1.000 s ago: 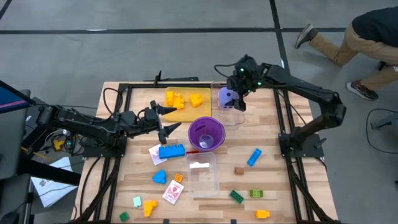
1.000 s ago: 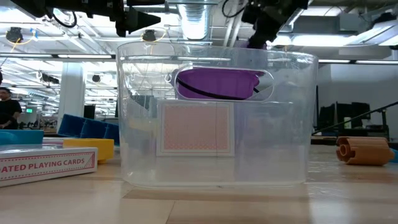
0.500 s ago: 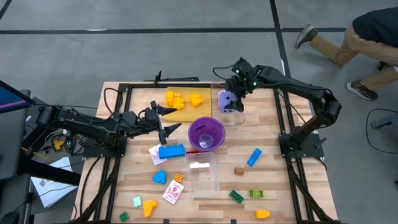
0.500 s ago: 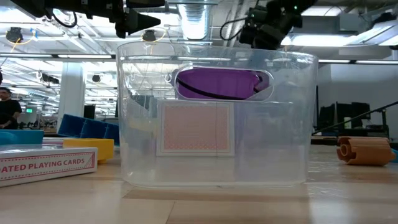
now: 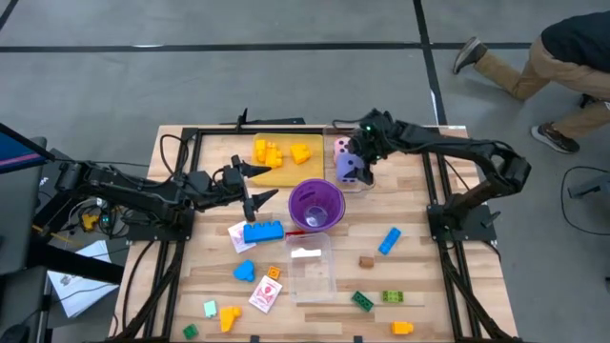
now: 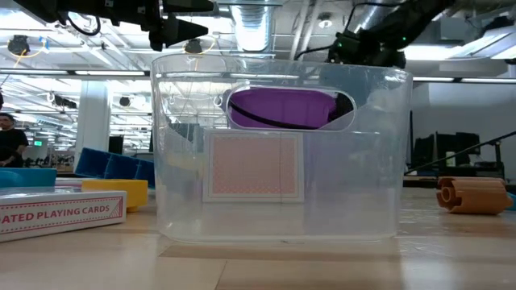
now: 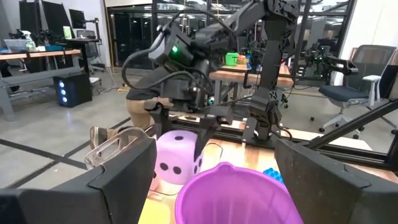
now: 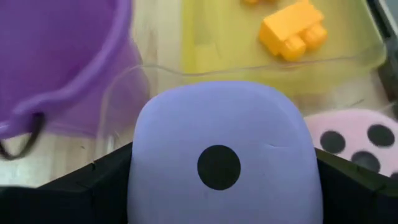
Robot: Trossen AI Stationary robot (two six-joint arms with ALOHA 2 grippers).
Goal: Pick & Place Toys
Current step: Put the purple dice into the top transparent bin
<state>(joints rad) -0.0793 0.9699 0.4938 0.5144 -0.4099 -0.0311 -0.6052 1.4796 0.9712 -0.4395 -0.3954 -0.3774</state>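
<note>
My right gripper (image 5: 355, 162) is shut on the purple dotted die (image 5: 349, 165) over a clear tray (image 5: 366, 184) at the table's far middle. The pink die (image 5: 340, 146) lies just beyond it in that tray. The yellow tray (image 5: 286, 170) to the left holds yellow bricks (image 5: 268, 151). The purple cup (image 5: 315, 204) stands on the near side of both trays. My left gripper (image 5: 259, 183) hovers open and level to the left of the cup, holding nothing. More bricks and cards lie on the near half of the table. My right gripper pinches the purple die (image 8: 221, 155) by two opposite side faces, one finger (image 8: 93, 186) on each. The fingers (image 7: 205, 134) slant down onto it from the table's far right. The die sits upright low in the clear tray.
A second clear tray (image 5: 311, 267) with a card stands at the near middle. A long blue brick (image 5: 263, 231), a card box (image 5: 266, 295), another blue brick (image 5: 389, 240) and green bricks (image 5: 362, 300) lie around it. A person (image 5: 562, 57) is on the floor past the far right corner.
My right gripper has come down with the purple die, slightly toward the near edge, lowering it into the clear tray beside the pink die, which now shows. It stays shut on the die.
</note>
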